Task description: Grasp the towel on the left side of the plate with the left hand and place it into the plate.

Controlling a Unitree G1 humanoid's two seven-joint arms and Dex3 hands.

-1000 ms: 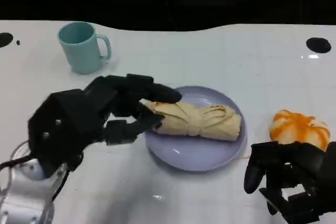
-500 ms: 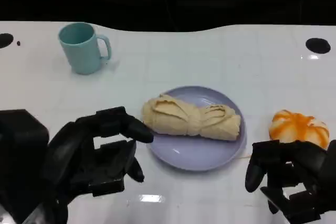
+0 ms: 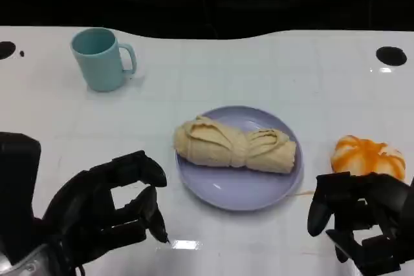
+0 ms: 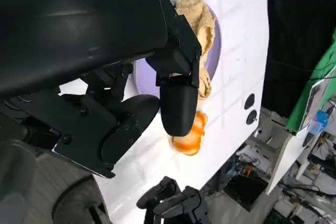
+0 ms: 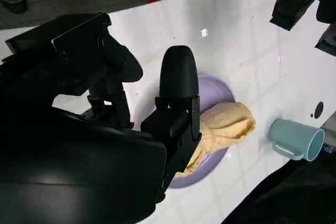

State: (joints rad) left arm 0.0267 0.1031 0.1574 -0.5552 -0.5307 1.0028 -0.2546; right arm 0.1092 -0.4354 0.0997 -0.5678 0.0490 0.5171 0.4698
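Since the towel is already laid in the plate, the empty, loosely curled left hand is best drawn clear without brushing the rim.

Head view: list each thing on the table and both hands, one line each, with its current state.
Tan rolled cloth towel: lying across the plate, held by nothing.
Round lavender plate: flat on the table, carrying the towel.
Teal handled mug: upright, handle toward the plate.
Orange-and-white striped pumpkin-shaped toy: on the table, beside the plate.
Left hand: loosely curled, empty, clear of the plate.
Right hand: fingers curled, holding nothing.
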